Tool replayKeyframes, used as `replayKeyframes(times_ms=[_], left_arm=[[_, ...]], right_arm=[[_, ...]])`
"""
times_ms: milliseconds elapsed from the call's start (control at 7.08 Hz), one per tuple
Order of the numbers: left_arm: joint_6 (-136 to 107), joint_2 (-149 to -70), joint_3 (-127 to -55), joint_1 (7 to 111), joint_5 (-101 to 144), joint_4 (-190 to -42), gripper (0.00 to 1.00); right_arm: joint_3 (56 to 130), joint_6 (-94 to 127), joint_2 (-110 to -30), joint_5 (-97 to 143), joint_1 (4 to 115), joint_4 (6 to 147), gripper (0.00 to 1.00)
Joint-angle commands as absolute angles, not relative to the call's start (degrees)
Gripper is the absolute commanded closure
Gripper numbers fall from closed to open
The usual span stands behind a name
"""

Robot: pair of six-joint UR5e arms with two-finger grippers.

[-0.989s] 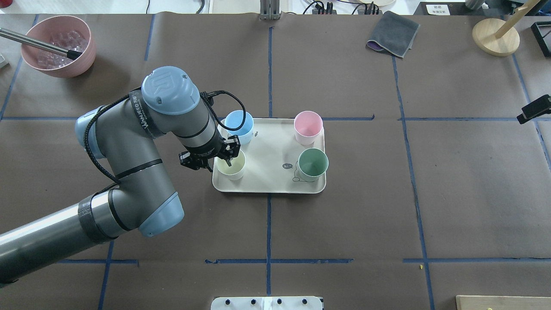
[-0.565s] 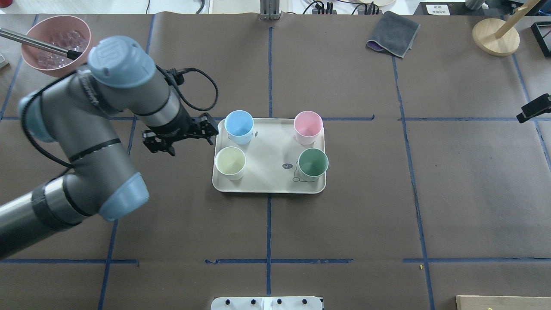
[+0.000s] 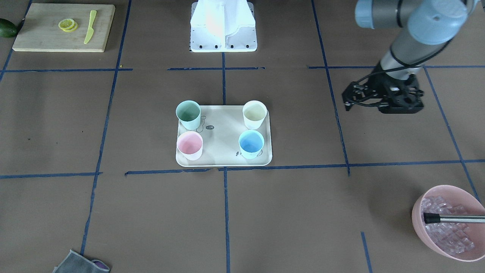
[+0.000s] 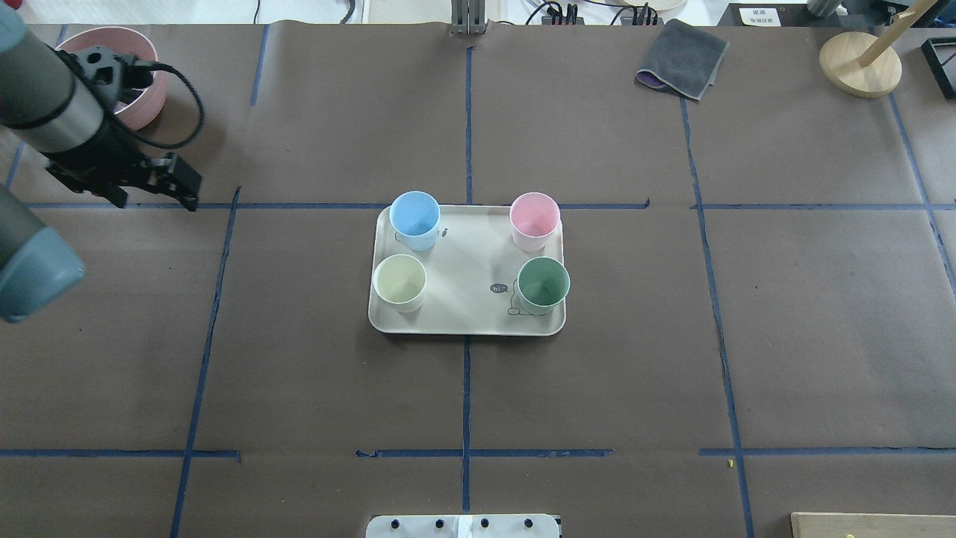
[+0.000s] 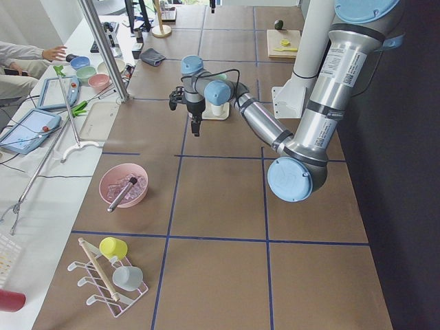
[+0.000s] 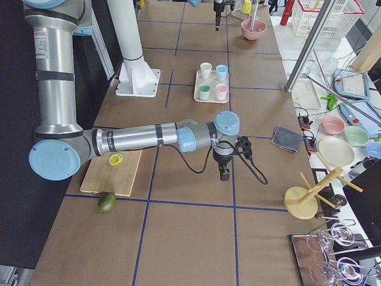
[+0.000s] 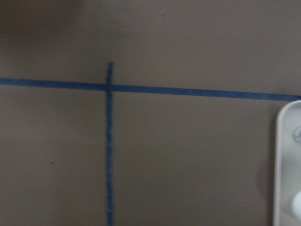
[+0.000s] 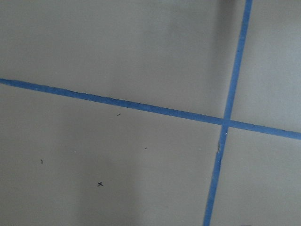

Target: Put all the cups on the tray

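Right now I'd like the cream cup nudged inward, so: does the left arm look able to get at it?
Probably yes. The left end effector hangs over the table off the tray's left side. The cream cup stands in its near-left corner, open above and apart from the blue cup.

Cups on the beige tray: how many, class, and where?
4, at corners of the flat beige tray, overhead view: light blue cup top left, pale pink cup top right, cream-white cup bottom left, mint green cup bottom right. None hidden.

Matt plastic cups (image 4: 414, 219), smooth beige tray (image 4: 467, 261), brown paper table cover (image 4: 672, 336), wooden cutting board (image 3: 49, 34), grey cloth (image 4: 683, 58).
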State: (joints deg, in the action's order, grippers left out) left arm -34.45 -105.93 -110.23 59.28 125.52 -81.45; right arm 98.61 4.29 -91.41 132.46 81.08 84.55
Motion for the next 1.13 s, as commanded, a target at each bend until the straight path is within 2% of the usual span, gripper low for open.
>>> replayKeyframes(times_ms=[0, 424, 989], left_arm=[[-6.27, -98.72, -105.68, 72.19, 127.26, -81.39, 0.00], [9.83, -95.30, -92.67, 85.40, 132.69, -82.60, 0.00], [9.05, -91.93, -91.84, 87.80, 132.54, -83.23, 0.00]], right_arm=[[98.88, -0.87, -95.08, 132.63, 85.33, 84.81, 0.00], [100.37, -0.09, -95.36, 132.27, 86.22, 88.33, 0.00], [99.93, 0.09, -94.92, 132.36, 85.69, 87.80, 0.00]])
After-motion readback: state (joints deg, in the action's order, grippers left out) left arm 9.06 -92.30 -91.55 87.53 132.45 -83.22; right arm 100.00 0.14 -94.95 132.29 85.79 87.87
